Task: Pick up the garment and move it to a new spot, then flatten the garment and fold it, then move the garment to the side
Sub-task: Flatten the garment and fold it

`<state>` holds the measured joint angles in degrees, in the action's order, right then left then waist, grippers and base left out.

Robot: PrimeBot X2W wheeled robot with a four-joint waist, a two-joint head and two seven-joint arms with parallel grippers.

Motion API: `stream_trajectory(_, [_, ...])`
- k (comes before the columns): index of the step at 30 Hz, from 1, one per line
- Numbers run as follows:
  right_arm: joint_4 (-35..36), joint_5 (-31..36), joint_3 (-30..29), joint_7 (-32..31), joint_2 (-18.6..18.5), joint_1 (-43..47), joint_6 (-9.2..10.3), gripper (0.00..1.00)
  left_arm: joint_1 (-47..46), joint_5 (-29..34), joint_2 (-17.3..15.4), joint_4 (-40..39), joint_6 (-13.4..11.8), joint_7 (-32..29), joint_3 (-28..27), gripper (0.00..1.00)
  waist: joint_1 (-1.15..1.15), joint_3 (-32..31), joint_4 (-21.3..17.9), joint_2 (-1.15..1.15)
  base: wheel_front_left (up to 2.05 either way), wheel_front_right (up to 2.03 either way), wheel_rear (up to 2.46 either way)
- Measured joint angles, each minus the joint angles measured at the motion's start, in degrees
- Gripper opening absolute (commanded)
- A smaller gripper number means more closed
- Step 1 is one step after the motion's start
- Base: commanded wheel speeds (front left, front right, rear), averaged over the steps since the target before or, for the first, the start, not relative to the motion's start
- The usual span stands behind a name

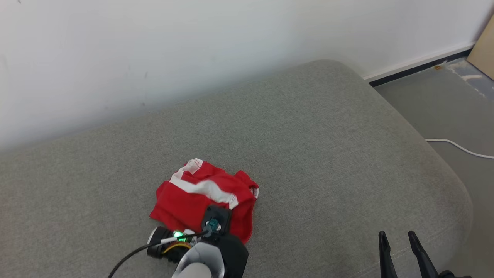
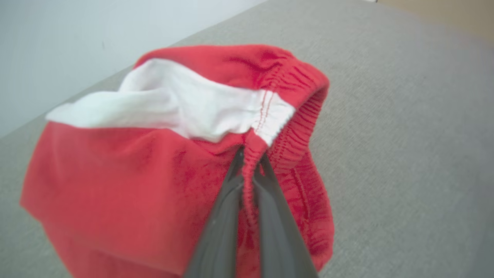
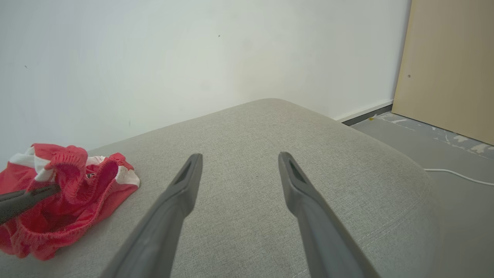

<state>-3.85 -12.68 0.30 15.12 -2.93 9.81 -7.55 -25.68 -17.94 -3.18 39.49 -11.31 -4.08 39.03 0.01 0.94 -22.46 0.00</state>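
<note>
Closest to you, the left gripper [image 2: 251,156] is clamping its two dark fingers tight on a fold of elastic waistband, so you are holding the red shorts [image 2: 127,173] at their hem-stitched edge, right beside the white side stripe [image 2: 181,104]. In the head view the shorts [image 1: 193,197] are lying crumpled on the near-left part of the grey sofa cushion [image 1: 308,135], with the left wrist sitting over their near edge. Off to your right, the right gripper [image 3: 240,156] is hovering with its fingers spread wide and nothing between them, well apart from the cloth.

You look to be in the first step: the grab is made, the carry is not yet done. The next move calls for lifting until the bundle is hanging free, then travelling over to the open stretch of cushion at the middle and right.

As for direction, the shorts are too bunched to give you a clean long axis. The stripe is running diagonally, from far-left to near-right in the head view, and the waistband opening is turning toward your right gripper.

Beyond the cushion, the white wall [image 1: 154,46] is closing off the back, and a white cable [image 1: 459,146] is trailing across the floor.
</note>
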Motion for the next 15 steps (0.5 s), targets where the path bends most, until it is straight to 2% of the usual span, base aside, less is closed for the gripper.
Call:
stream_trajectory(5, [-0.23,-0.09,0.27,0.0,-0.01,-0.31,0.0,1.0,-5.09,-5.34,0.09,-7.33,2.58,6.05,-0.01,0.0,0.0,-0.29,0.52,0.0,0.0,0.0,0.0])
stream_trajectory(9, [-0.46,-0.1,1.14,0.0,0.02,-0.65,0.0,1.0,-12.02,-12.89,0.3,-15.18,2.22,11.81,2.33,0.0,0.0,-0.47,0.29,0.0,0.0,0.0,0.0])
stream_trajectory(15, [-0.91,-0.1,2.66,0.0,0.02,-1.31,0.0,1.0,-22.33,-25.92,0.27,-22.09,0.7,18.58,4.68,0.0,0.0,-0.39,-1.2,0.0,0.0,0.0,0.0])
